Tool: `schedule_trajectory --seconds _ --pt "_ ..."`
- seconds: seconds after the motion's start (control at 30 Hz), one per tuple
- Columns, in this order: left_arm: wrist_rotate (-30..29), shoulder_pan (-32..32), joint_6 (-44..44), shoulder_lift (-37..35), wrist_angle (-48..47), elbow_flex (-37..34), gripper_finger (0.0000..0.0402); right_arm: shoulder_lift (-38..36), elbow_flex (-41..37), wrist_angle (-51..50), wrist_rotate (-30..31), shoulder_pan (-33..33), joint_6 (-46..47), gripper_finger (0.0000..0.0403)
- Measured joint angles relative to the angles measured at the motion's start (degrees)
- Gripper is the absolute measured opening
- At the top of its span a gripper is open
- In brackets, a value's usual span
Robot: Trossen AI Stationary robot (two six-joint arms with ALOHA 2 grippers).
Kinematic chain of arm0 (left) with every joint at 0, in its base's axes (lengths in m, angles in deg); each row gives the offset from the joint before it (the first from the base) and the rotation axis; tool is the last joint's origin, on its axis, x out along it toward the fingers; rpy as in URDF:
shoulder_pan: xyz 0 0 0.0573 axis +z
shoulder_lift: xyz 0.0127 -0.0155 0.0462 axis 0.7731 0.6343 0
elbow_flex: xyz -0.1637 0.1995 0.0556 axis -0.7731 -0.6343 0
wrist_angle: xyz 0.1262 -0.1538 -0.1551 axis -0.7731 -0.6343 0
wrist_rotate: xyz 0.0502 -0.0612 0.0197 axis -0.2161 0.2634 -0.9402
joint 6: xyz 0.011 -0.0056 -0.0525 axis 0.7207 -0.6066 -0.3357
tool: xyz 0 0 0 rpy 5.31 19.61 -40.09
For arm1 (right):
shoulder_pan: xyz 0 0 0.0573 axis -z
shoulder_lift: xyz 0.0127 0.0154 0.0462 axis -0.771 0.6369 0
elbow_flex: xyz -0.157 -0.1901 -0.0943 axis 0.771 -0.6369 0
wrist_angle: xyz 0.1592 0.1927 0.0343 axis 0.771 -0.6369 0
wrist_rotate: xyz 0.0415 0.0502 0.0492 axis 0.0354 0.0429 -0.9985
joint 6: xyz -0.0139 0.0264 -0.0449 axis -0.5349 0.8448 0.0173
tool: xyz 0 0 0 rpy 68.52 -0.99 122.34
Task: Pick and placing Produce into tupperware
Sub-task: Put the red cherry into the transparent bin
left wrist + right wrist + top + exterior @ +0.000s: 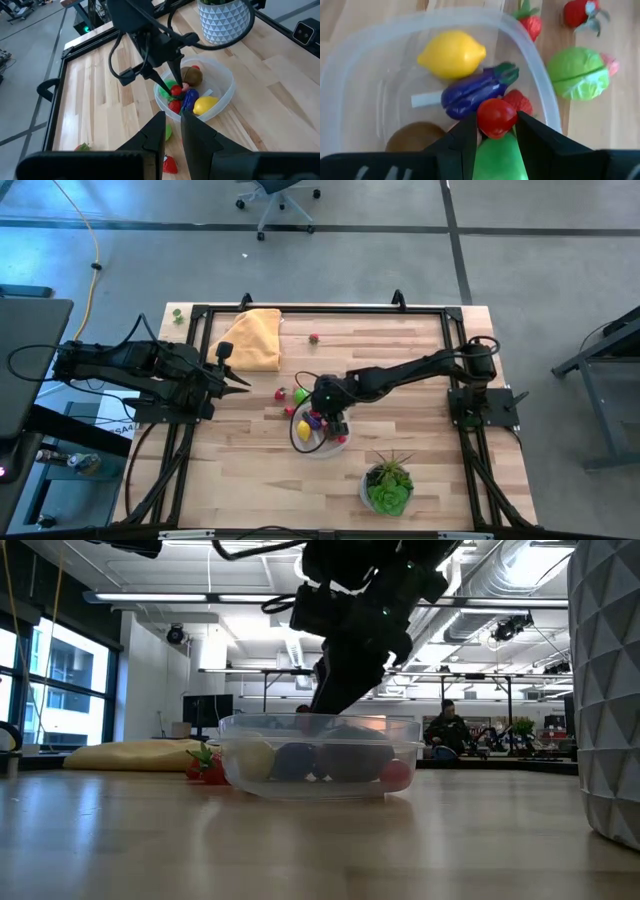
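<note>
The right gripper (493, 131) hangs over the round clear tupperware (322, 442), its jaws pinching a small red tomato (495, 117) between their tips. Holding it low, inside the rim, lets the toy drop a short way without bouncing out, I judge.

Directly under the jaws lies a bright green piece (499, 159). Just ahead of the jaws rest a purple eggplant (475, 92) and a red strawberry (519, 101); farther ahead sits a yellow lemon (451, 54), and off to one side of the jaws a brown kiwi (415, 137). So the container already carries much of the produce.

Outside the wall, still on the table (420, 370), lie a green cabbage half (579, 73) and two more strawberries (532, 21), beyond the jaws' reach until this piece is let go.

The left gripper (238, 383) waits well apart near the yellow cloth (254, 338), its jaws pressed nearly together and holding nothing.
</note>
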Motion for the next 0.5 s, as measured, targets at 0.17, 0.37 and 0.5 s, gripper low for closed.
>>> schedule_trajectory --seconds 0.17,0.37,0.5 --pt "0.0 0.0 0.0 0.0 0.0 0.0 0.0051 0.5 0.0 0.5 -0.2 0.8 0.2 0.0113" --pt "0.0 0.0 0.0 0.0 0.0 0.0 0.0051 0.5 0.0 1.2 -0.2 1.0 0.0 0.0113" --pt "0.0 0.0 0.0 0.0 0.0 0.0 0.0051 0.5 0.0 1.1 -0.5 1.0 0.0 0.0113"
